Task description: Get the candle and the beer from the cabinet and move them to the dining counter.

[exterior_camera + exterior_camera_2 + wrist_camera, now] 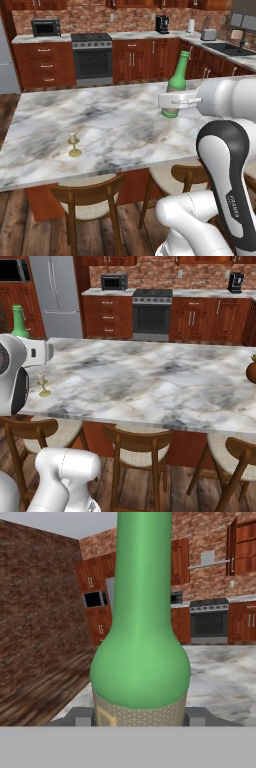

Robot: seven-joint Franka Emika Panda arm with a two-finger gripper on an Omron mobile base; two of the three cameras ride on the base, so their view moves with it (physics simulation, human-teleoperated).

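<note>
The pincer (pixel 170 101) is closed on the beer (pixel 177 80), gripping it at the label and holding it upright over the tabletop (pixel 115 125). The candle (pixel 74 145) stands on the tabletop, well apart from the beer.

One green beer bottle (pixel 177 80) is held in the pincer, and one cream candle (pixel 73 140) on a brass candlestick stands on the marble surface (pixel 110 125). One brown plant pot (pixel 251 371) sits at its right edge. Three wooden chairs (pixel 137 448) line its near edge.
</note>
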